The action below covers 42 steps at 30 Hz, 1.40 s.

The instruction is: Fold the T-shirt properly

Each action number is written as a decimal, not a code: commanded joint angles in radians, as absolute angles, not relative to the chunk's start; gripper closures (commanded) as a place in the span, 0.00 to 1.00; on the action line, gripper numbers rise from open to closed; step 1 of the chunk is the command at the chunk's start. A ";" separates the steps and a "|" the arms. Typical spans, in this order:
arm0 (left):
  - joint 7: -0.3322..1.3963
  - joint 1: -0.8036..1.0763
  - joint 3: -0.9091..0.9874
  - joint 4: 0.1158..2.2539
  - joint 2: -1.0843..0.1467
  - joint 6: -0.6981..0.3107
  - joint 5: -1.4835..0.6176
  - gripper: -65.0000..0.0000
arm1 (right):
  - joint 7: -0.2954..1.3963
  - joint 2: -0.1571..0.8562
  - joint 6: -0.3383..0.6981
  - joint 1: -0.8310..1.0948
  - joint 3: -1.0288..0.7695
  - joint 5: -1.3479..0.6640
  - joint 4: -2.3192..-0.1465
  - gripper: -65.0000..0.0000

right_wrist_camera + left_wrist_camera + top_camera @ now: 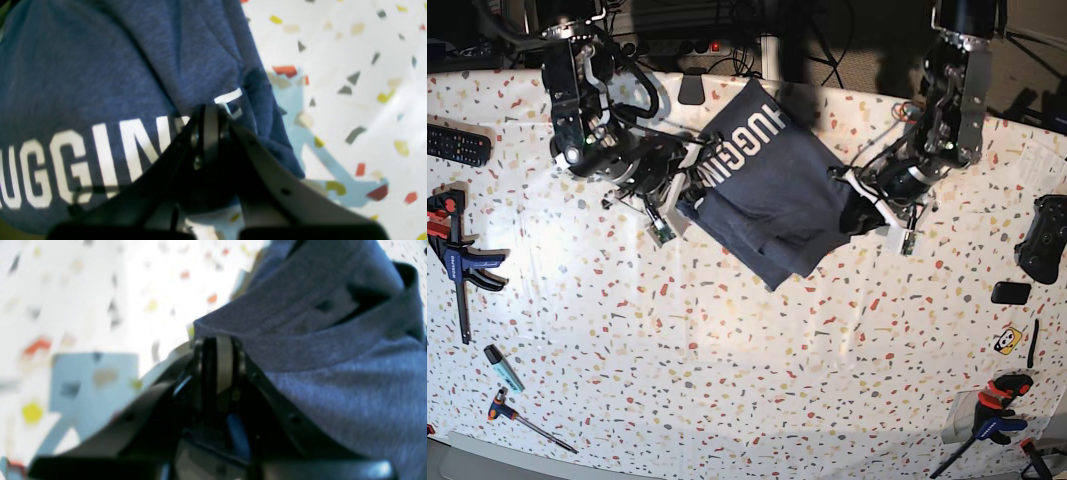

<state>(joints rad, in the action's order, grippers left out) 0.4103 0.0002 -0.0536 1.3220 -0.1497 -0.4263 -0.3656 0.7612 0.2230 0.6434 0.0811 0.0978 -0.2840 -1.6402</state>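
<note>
Fabric hangs upper centre in the base view: I've got the T-shirt (767, 190) stretched between left gripper (852, 205) and right gripper (682, 190), both pinching opposite edges, probably to spread it for folding.

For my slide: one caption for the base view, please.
Both grippers, left and right, hold the T-shirt above the table.

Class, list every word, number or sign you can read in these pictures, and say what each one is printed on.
"UGGIN": white block capitals on the T-shirt, right wrist view; the start runs off the picture, the end is hidden behind the right hand.
"HUGGIN": same lettering in the base view.
Yellow sticker on the table: too small to read.
</note>
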 commanded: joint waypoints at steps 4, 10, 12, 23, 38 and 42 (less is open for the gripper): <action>0.406 -0.084 -0.055 1.272 -0.110 -0.429 -0.367 0.93 | 0.702 0.220 0.650 0.103 0.096 -0.291 -1.662 1.00; 0.397 -0.168 -0.055 1.203 -0.043 -0.469 -0.364 0.93 | 0.674 0.136 0.646 0.108 0.096 -0.289 -1.662 1.00; 0.393 -0.193 -0.055 1.181 -0.025 -0.472 -0.339 0.93 | 0.665 0.113 0.646 0.108 0.096 -0.286 -1.662 1.00; 0.399 -0.307 -0.055 1.142 -0.027 -0.471 -0.281 0.93 | 0.652 0.072 0.646 0.102 0.074 -0.224 -1.662 1.00; 0.519 -0.227 -0.053 1.360 -0.226 -0.471 -0.556 1.00 | 0.817 0.072 0.652 0.117 -0.297 -0.425 -1.884 1.00; 0.559 -0.147 -0.053 1.464 -0.296 -0.471 -0.551 1.00 | 0.818 0.072 0.662 0.150 -0.338 -0.434 -1.895 1.00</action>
<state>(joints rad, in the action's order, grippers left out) 0.5842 -0.1268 -0.0589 1.4448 -0.2886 -0.4614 -0.5339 0.8394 0.0681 0.6479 0.1600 -0.3382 -0.4171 -1.8774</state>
